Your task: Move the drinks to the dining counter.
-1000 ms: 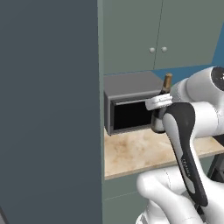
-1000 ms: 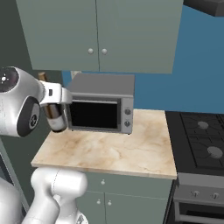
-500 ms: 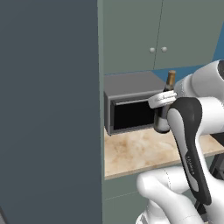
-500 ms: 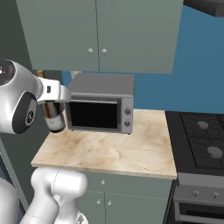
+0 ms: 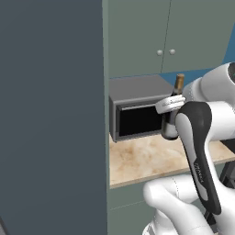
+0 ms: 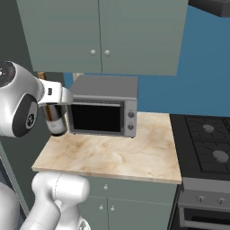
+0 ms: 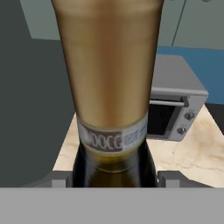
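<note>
Kitchen worktop [image 6: 112,155], one wine bottle [image 7: 111,83] held

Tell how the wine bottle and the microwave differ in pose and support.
The wine bottle stands tall and narrow, clamped in the end effector just above the marble worktop; the microwave is a wide grey box resting on that worktop. The bottle is dark with a tan neck; the microwave has a black door. Both are upright, side by side.

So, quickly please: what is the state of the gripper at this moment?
Gripper: closed on the wine bottle, holding it upright, lifted clear of the marble worktop, beside the microwave.
</note>
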